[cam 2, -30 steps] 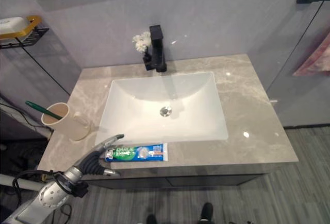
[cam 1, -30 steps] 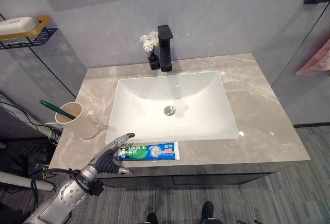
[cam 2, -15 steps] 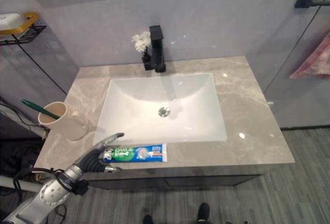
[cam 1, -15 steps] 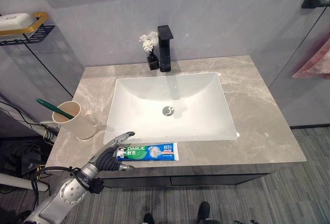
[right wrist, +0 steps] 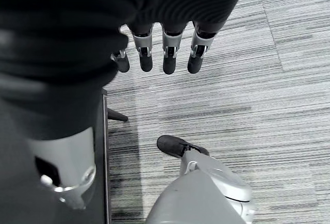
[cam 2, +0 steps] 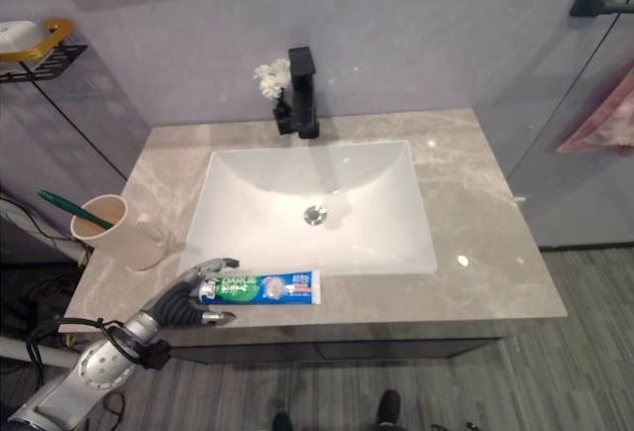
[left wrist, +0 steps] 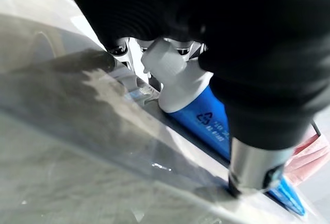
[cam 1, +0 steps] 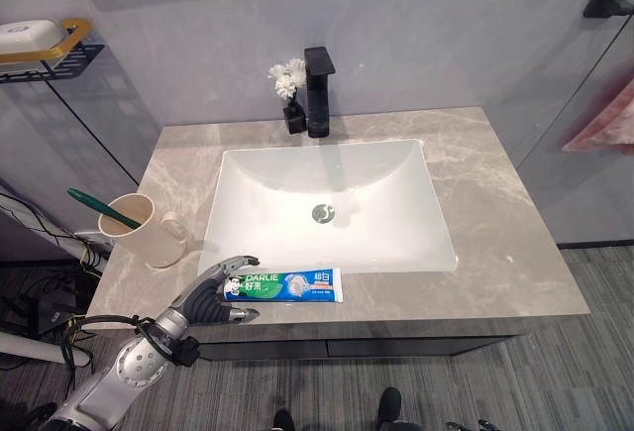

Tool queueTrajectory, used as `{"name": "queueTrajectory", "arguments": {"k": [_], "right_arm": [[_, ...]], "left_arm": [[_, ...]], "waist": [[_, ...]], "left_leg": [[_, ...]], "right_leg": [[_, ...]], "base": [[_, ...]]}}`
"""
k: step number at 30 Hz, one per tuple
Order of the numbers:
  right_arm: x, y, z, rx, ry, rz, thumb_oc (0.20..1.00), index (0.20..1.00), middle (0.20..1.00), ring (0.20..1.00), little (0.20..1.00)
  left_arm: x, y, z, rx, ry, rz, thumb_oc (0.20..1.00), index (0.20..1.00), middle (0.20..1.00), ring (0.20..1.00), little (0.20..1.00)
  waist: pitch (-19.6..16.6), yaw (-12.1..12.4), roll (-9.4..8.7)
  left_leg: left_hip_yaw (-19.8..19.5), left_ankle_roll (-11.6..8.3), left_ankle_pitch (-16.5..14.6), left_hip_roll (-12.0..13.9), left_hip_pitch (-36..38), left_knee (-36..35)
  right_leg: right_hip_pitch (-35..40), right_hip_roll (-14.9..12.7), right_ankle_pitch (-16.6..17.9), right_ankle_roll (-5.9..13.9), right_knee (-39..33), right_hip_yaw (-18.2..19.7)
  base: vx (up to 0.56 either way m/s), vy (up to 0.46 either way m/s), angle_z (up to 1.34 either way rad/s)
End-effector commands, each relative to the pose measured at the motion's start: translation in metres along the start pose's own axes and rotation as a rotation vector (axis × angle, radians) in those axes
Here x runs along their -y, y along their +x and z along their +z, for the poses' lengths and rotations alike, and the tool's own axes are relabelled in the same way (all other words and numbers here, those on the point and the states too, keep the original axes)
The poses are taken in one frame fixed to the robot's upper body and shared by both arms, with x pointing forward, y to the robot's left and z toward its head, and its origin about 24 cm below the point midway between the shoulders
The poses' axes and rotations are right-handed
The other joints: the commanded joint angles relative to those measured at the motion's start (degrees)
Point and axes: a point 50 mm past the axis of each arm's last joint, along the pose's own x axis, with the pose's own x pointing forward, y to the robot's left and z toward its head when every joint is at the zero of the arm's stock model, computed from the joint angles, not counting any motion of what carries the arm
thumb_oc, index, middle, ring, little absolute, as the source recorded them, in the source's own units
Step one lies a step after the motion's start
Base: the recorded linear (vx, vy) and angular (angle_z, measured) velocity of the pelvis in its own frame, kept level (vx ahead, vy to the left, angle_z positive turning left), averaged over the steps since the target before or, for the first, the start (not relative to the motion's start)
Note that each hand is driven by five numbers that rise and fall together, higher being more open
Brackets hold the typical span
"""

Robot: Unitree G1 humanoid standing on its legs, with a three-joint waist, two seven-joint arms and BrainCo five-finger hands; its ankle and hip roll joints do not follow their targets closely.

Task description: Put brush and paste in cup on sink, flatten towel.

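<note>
The toothpaste tube [cam 1: 287,285] lies flat along the front strip of the grey marbled worktop [cam 1: 495,223], just in front of the white rectangular sink basin [cam 1: 327,208], its white cap end toward the robot's left. The left robot hand [cam 1: 213,295] is at that cap end, a finger over the top and the thumb at the front edge, loosely closing round the tube; in the left wrist view the white ribbed cap [left wrist: 167,77] sits between the fingers and the dark thumb, but how firmly it is pinched is hard to make out. The cream handled cup [cam 1: 149,231] stands near the worktop's left edge, with a green toothbrush [cam 1: 104,209] leaning out of it. A pink towel [cam 1: 606,119] hangs on the wall at right, cut off by the frame. The right robot hand [right wrist: 160,54] hangs over the striped floor, fingers straight and relaxed
</note>
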Motion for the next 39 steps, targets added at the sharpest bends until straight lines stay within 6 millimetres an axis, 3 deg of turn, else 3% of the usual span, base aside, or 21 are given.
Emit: {"name": "queueTrajectory", "arguments": {"k": [1, 3, 12, 18, 22, 24, 26, 29, 30, 31, 32, 35, 36, 37, 39], "right_arm": [[-0.008, 0.004, 0.019, 0.043, -0.008, 0.007, 1.000, 1.000, 1.000, 1.000, 1.000], [-0.007, 0.004, 0.019, 0.045, -0.010, 0.005, 1.000, 1.000, 1.000, 1.000, 1.000], [-0.003, 0.003, 0.014, 0.025, 0.008, -0.016, 1.000, 1.000, 1.000, 1.000, 1.000], [0.013, 0.003, 0.018, 0.053, 0.332, -0.103, 1.000, 1.000, 1.000, 1.000, 1.000], [0.042, 0.002, 0.033, 0.128, 0.552, -0.214, 1.000, 1.000, 1.000, 1.000, 1.000], [0.075, -0.002, 0.047, 0.200, 0.668, -0.317, 1.000, 1.000, 1.000, 1.000, 1.000], [0.109, -0.011, 0.076, 0.347, 0.802, -0.422, 1.000, 1.000, 1.000, 1.000, 1.000], [0.150, -0.050, 0.147, 0.735, 0.738, -0.563, 1.000, 1.000, 1.000, 1.000, 1.000], [0.154, -0.061, 0.158, 0.808, 0.703, -0.593, 1.000, 1.000, 1.000, 1.000, 1.000], [0.156, -0.079, 0.183, 0.948, 0.682, -0.589, 1.000, 1.000, 1.000, 1.000, 1.000], [0.152, -0.102, 0.207, 1.113, 0.666, -0.551, 1.000, 1.000, 1.000, 1.000, 1.000], [0.143, -0.118, 0.220, 1.221, 0.651, -0.512, 1.000, 1.000, 1.000, 1.000, 1.000], [0.121, -0.145, 0.246, 1.407, 0.631, -0.366, 1.000, 1.000, 1.000, 1.000, 1.000], [0.121, -0.145, 0.246, 1.407, 0.632, -0.366, 1.000, 1.000, 1.000, 1.000, 1.000], [0.077, -0.182, 0.283, 1.607, 0.499, -0.070, 1.000, 1.000, 1.000, 1.000, 1.000]], "left_arm": [[0.012, -0.003, 0.009, 0.046, 0.018, -0.098, 0.429, 0.429, 0.429, 0.429, 0.429], [0.013, -0.003, 0.011, 0.060, 0.040, -0.121, 0.200, 0.200, 0.200, 0.200, 0.200], [0.014, 0.000, 0.013, 0.083, 0.104, -0.175, 0.200, 0.200, 0.200, 0.200, 0.200], [-0.017, 0.013, 0.018, 0.129, 0.282, -0.020, 0.200, 0.200, 0.200, 0.200, 0.200], [-0.049, 0.019, 0.025, 0.156, 0.411, 0.129, 0.200, 0.200, 0.200, 0.200, 0.200], [-0.071, 0.022, 0.034, 0.187, 0.499, 0.217, 0.200, 0.200, 0.200, 0.200, 0.200], [-0.094, 0.027, 0.044, 0.219, 0.541, 0.384, 0.200, 0.200, 0.200, 0.200, 0.200], [-0.117, 0.028, 0.063, 0.292, 0.518, 0.629, 0.200, 0.200, 0.200, 0.200, 0.200], [-0.120, 0.029, 0.068, 0.314, 0.510, 0.670, 0.200, 0.200, 0.200, 0.200, 0.200], [-0.125, 0.029, 0.076, 0.349, 0.491, 0.732, 0.200, 0.200, 0.200, 0.200, 0.200], [-0.131, 0.027, 0.083, 0.379, 0.465, 0.814, 0.200, 0.200, 0.200, 0.200, 0.200], [-0.135, 0.026, 0.089, 0.396, 0.467, 0.855, 0.200, 0.200, 0.200, 0.200, 0.200], [-0.139, 0.026, 0.104, 0.461, 0.463, 0.898, 0.200, 0.200, 0.200, 0.200, 0.200], [-0.139, 0.026, 0.104, 0.461, 0.465, 0.898, 0.200, 0.200, 0.200, 0.200, 0.200], [-0.145, 0.028, 0.120, 0.535, 0.421, 0.933, 0.200, 0.200, 0.200, 0.200, 0.200]], "waist": [[2.6, 0.5, -0.58], [2.5, 0.5, -0.55], [1.6, 0.2, -0.88], [-0.8, -0.4, -2.62], [-2.5, -0.7, -4.09], [-3.4, -1.0, -4.87], [-4.6, -1.6, -5.73], [-5.6, -2.8, -6.03], [-5.8, -3.1, -6.16], [-6.1, -3.3, -6.28], [-6.2, -3.7, -6.36], [-6.4, -4.0, -6.53], [-6.7, -4.2, -6.67], [-6.7, -4.2, -6.75], [-7.1, -4.2, -6.85]], "left_leg": [[-2.4, 0.33, 1.2, 0.1, -0.5, 0.2], [-2.4, 0.32, 1.1, 0.1, -0.3, 0.2], [-2.4, 0.18, 0.9, 0.3, 0.3, 0.2], [-2.4, -0.13, 0.8, 0.7, 1.3, 0.2], [-2.1, -0.33, 0.7, 0.9, 1.6, 0.2], [-1.9, -0.41, 0.5, 0.9, 1.8, 0.2], [-1.3, -0.50, -0.1, 0.9, 2.2, 0.2], [-1.1, -0.29, 0.0, 0.9, 2.2, 0.2], [-1.2, -0.24, -0.1, 0.9, 2.3, 0.2], [-1.3, -0.22, -0.5, 0.9, 2.7, 0.2], [-1.2, -0.13, -0.5, 1.0, 2.8, 0.2], [-1.0, 0.02, -0.3, 0.9, 2.8, 0.2], [-0.6, 0.15, -0.4, 1.0, 3.2, 0.2], [-0.6, 0.16, -0.4, 1.0, 3.2, 0.2], [0.4, 0.13, -0.5, 1.1, 3.9, 0.2]], "right_leg": [[4.1, -1.4, -3.8, 3.83, 3.1, 1.1], [4.3, -1.3, -4.0, 3.80, 3.2, 1.1], [5.2, -1.1, -4.3, 3.79, 3.2, 0.8], [5.9, -0.5, -4.1, 3.66, 3.1, 1.1], [6.2, -0.3, -3.7, 3.75, 2.7, 1.5], [6.4, -0.2, -3.2, 3.91, 2.0, 1.9], [6.5, -0.2, -2.9, 4.30, 1.6, 2.5], [6.3, -0.4, -2.5, 4.33, 1.7, 2.9], [6.4, -0.5, -2.5, 4.30, 1.9, 2.8], [6.6, -0.5, -2.8, 4.34, 2.0, 2.9], [6.6, -0.5, -2.9, 4.26, 2.3, 3.0], [6.4, -0.6, -2.8, 4.08, 2.5, 3.2], [6.5, -0.6, -3.0, 3.92, 2.6, 3.5], [6.5, -0.6, -2.9, 3.91, 2.6, 3.5], [6.5, -0.4, -3.2, 3.83, 2.6, 4.3]], "base": [[0.00, 0.000, 0.00], [0.00, 0.000, 0.00], [0.00, 0.000, 0.00], [-0.01, 0.004, -0.01], [-0.03, 0.012, -0.02], [-0.04, 0.030, -0.05], [-0.03, 0.035, -0.11], [-0.03, 0.033, -0.14], [0.03, 0.026, -0.07], [0.02, 0.019, -0.03], [0.00, 0.000, 0.00], [0.00, 0.005, -0.01], [-0.03, 0.010, -0.03], [0.00, 0.025, -0.04], [-0.04, 0.017, -0.23]]}}
